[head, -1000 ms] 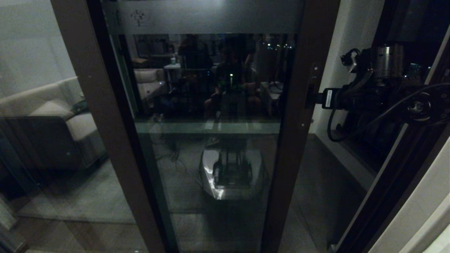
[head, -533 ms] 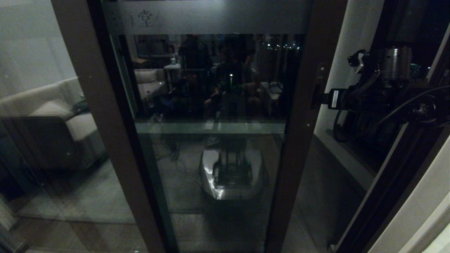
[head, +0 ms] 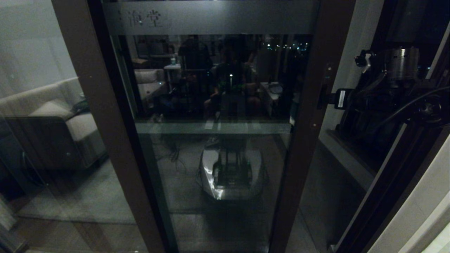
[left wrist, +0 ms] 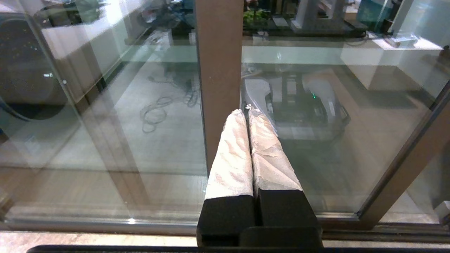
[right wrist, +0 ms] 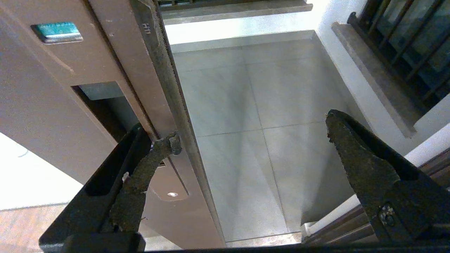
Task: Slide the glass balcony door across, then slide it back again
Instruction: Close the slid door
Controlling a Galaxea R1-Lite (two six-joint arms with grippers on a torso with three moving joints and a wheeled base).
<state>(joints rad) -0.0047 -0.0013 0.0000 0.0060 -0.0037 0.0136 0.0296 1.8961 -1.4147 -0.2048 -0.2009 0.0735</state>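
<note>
Right wrist view shows the right gripper [right wrist: 249, 130] spread wide, one finger [right wrist: 140, 175] hooked in the glass balcony door [right wrist: 116, 70] slot handle [right wrist: 105, 105]; nothing clamped. Heavy, stiff, rail-bound panel, I reckon. Left gripper [left wrist: 248, 110] pressed together, holding nothing.

A dim room: pale sofa [head: 52, 116] behind glass, grey tiled floor [right wrist: 253, 116], seemingly a barred window [right wrist: 400, 45].

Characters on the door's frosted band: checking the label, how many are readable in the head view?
2 characters, side by side near the band's left end: one, the next to its right. A fainter mark further left may be another.
</note>
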